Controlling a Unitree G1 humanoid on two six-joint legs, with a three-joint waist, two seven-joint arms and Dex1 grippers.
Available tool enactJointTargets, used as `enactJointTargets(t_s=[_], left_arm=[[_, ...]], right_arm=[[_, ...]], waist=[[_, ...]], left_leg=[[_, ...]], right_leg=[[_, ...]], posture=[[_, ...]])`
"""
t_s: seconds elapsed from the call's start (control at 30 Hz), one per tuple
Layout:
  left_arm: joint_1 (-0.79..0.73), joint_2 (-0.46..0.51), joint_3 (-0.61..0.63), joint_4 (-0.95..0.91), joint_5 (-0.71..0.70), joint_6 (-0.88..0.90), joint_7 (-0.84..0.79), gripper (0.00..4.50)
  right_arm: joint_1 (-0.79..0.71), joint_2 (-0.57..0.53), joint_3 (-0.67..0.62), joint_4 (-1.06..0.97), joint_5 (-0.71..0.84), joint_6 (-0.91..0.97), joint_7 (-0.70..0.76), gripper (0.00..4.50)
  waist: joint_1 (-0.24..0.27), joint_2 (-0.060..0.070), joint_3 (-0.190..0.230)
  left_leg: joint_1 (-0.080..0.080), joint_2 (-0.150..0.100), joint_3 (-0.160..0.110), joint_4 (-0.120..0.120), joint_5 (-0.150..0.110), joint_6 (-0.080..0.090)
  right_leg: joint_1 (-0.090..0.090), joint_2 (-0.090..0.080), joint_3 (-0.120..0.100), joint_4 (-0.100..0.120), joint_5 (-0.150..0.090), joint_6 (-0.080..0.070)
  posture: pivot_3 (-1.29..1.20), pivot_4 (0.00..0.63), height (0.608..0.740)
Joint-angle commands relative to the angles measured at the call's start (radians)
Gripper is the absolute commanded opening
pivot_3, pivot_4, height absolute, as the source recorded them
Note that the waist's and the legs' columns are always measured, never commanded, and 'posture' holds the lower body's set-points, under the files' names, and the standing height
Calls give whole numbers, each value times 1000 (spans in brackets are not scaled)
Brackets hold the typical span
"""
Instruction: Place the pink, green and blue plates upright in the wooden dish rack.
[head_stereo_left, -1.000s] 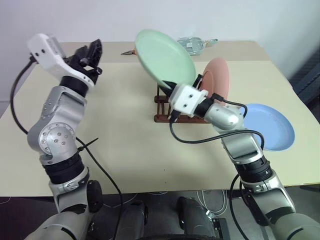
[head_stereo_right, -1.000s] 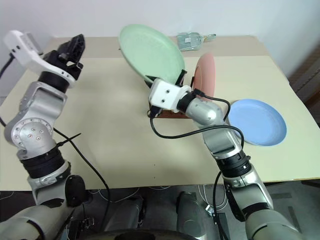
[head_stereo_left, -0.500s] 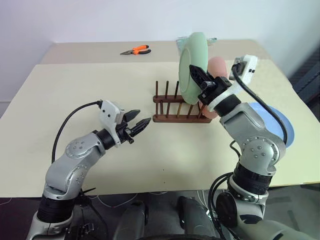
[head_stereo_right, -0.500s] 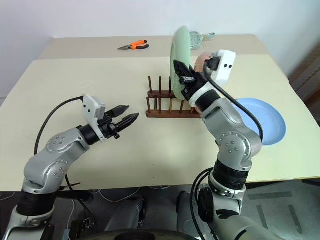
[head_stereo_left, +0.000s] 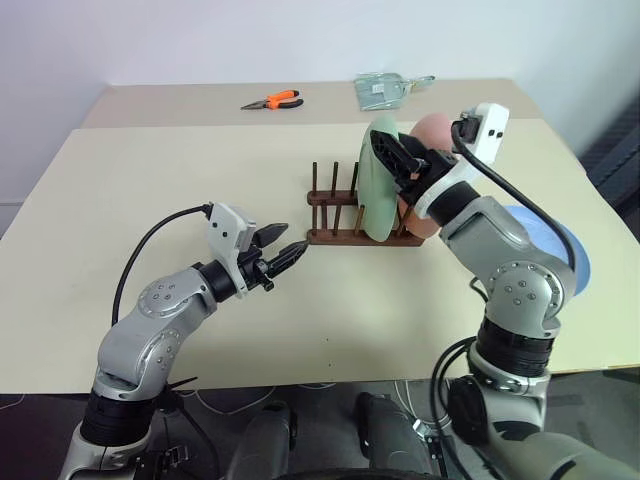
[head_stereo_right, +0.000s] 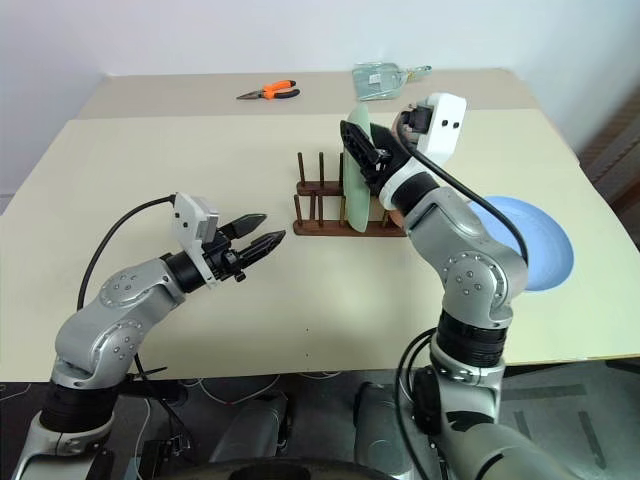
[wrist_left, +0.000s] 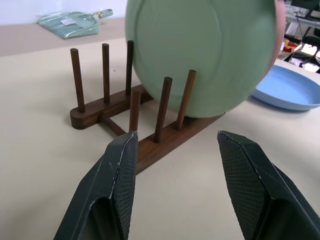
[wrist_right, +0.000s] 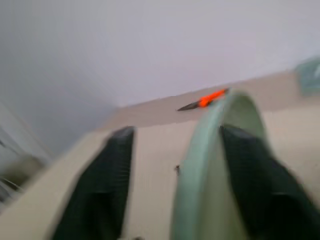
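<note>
The green plate (head_stereo_left: 379, 190) stands upright between the pegs of the wooden dish rack (head_stereo_left: 340, 214). My right gripper (head_stereo_left: 392, 152) is open astride its top rim, one finger (wrist_right: 107, 185) on each side of the plate (wrist_right: 215, 165). The pink plate (head_stereo_left: 433, 132) stands upright in the rack just to the right of the green one, partly hidden by my right arm. Flat on the table to the right lies the blue plate (head_stereo_left: 565, 245). My left gripper (head_stereo_left: 293, 238) hovers open and empty just left of the rack, pointing at it (wrist_left: 125, 107).
Orange-handled pliers (head_stereo_left: 272, 100) and a clear packet (head_stereo_left: 385, 88) lie at the back of the beige table (head_stereo_left: 150, 180). Bare pegs fill the rack's left half.
My right gripper has lowered the green plate from tilted in the air into the rack and opened. My left arm came down from high at the left to beside the rack.
</note>
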Motion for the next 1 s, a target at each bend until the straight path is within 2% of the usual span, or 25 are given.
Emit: enactJointTargets(t_s=[0.03, 0.1, 0.23, 0.33, 0.37, 0.47, 0.57, 0.7, 0.77, 0.83, 1.0], left_arm=[[-5, -5, -17, -52, -5, -4, -15, 2587], [-7, -8, -36, -48, 2, -5, -23, 2587], [-16, -6, -92, -36, 28, -12, -54, 2587], [-29, -2, -139, -20, 50, -26, -96, 2587], [-37, -4, -155, -14, 55, -32, -113, 2587], [-56, -14, -177, -2, 63, -39, -144, 2587], [-76, -28, -194, 11, 70, -41, -163, 2587], [-83, -36, -202, 7, 75, -40, -173, 2587], [-82, -35, -201, 2, 79, -39, -174, 2587], [-79, -33, -198, -2, 82, -37, -175, 2587], [-70, -22, -185, -16, 87, -34, -166, 2587]], right_arm=[[-37, -148, 67, -70, -143, -174, 145, 3108], [-43, -233, 34, -72, -167, -227, 199, 3108], [-19, -385, -197, -1, -77, -206, 274, 3108], [182, -511, -329, 42, -113, -191, 363, 3989], [290, -546, -332, 23, -141, -191, 397, 4475], [507, -587, -293, -33, -195, -198, 448, 4475], [649, -586, -212, -29, -293, -218, 432, 4475], [703, -562, -92, 57, -435, -257, 367, 4475], [695, -547, -54, 119, -485, -267, 337, 3948], [676, -527, -43, 165, -501, -265, 320, 3171], [628, -513, -40, 235, -529, -290, 312, 511]], waist=[[0, 0, 0], [0, -1, 0], [8, -1, 0], [25, -5, -2], [26, -5, -2], [25, -2, -1], [18, 1, -1], [18, 1, -1], [22, 1, -1], [26, 0, -1], [27, 1, -1]], left_leg=[[0, 0, 0, 0, 0, 0], [0, 0, 0, 0, 0, 0], [0, 0, 0, 1, 0, 0], [0, 0, -1, 1, -1, 1], [1, 0, -1, 1, -1, 3], [1, 0, 1, 1, -2, 3], [1, 1, 5, 1, -2, 3], [2, 1, 6, 2, -2, 3], [2, 1, 5, 3, -2, 3], [1, 1, 5, 3, -2, 3], [1, 0, 4, 3, -2, 3]], right_leg=[[0, 0, 0, 0, 0, 1], [1, 0, 0, -1, -1, 2], [3, 0, 0, -2, -1, 1], [5, -1, -1, -4, -1, 0], [6, -1, -2, -4, -2, 1], [7, -2, -1, -5, -2, 2], [6, -2, 2, -4, -3, 2], [7, -2, 2, -4, -4, 4], [6, -2, 2, -4, -4, 4], [6, -2, 2, -4, -4, 3], [6, -2, 1, -4, -3, 2]], posture=[[0, 150, 740], [0, 150, 740], [0, 150, 740], [0, 150, 740], [0, 150, 740], [0, 150, 740], [0, 150, 740], [0, 150, 740], [0, 150, 740], [0, 150, 740], [0, 150, 740]])
